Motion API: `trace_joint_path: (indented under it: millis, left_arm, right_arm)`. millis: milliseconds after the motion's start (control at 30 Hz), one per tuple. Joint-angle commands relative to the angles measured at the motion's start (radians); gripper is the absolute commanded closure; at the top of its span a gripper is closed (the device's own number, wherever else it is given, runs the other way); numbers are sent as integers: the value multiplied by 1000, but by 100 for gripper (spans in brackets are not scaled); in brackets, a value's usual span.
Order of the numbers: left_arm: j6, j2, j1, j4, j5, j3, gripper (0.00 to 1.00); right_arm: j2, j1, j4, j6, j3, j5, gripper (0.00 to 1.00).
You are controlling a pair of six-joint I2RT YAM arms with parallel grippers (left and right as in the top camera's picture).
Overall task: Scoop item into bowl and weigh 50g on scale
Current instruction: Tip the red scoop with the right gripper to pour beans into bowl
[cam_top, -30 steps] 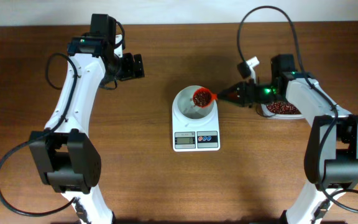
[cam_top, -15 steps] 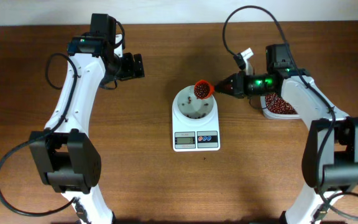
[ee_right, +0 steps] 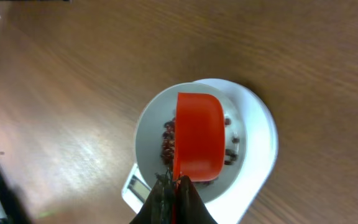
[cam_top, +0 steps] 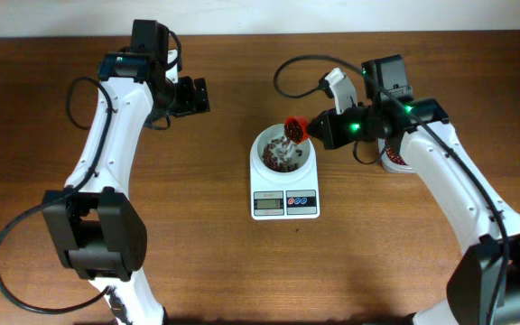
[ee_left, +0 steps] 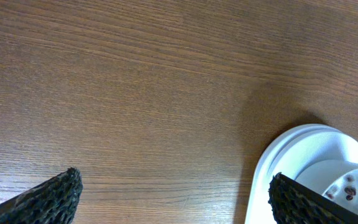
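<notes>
The white bowl [cam_top: 269, 144] stands on the white scale [cam_top: 284, 185] at the table's middle. Dark reddish-brown beans [cam_top: 281, 157] lie in the bowl. My right gripper [cam_top: 321, 129] is shut on the handle of the orange-red scoop [cam_top: 294, 128], which is tipped over the bowl's far right rim and spills beans. In the right wrist view the scoop [ee_right: 197, 137] shows its back over the bowl [ee_right: 149, 134], with beans [ee_right: 167, 143] beside it and my gripper [ee_right: 174, 183] shut on its handle. My left gripper [cam_top: 199, 95] is open and empty, far left of the bowl. In its wrist view [ee_left: 173, 199] the scale's edge [ee_left: 263, 180] shows.
A clear container [cam_top: 392, 161] with more beans stands right of the scale, mostly hidden under my right arm. The scale's display and two buttons [cam_top: 284, 201] face the front edge. A cable loops [cam_top: 287, 77] above my right arm.
My right gripper has moved left and rolled the scoop over the bowl. The beans went from the scoop into the bowl. The left arm has not moved.
</notes>
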Motion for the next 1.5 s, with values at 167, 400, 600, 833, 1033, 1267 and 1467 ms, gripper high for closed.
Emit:
trace_joint_path:
  millis: [167, 400, 600, 833, 1033, 1267, 1467]
  left_arm:
    - [-12, -25, 1, -2, -8, 15, 1]
    - [-13, -25, 1, -2, -8, 15, 1]
    - [-13, -25, 1, -2, -8, 15, 1]
    - [-13, -25, 1, -2, -8, 15, 1]
    - [-13, -25, 1, -2, -8, 15, 1]
    - [-12, -25, 1, -2, -8, 15, 1]
    - [-13, -25, 0, -2, -8, 15, 1]
  right_arm:
    - [-36, 69, 7, -94, 28, 153, 96]
    - [-36, 69, 7, -119, 28, 153, 96]
    - [-35, 79, -12, -172, 28, 186, 96]
    - [-35, 218, -7, -295, 28, 501, 96]
    - [-35, 219, -4, -295, 28, 501, 96]
    - [-35, 220, 19, -295, 28, 501, 96]
    - [-35, 219, 19, -295, 28, 501, 96]
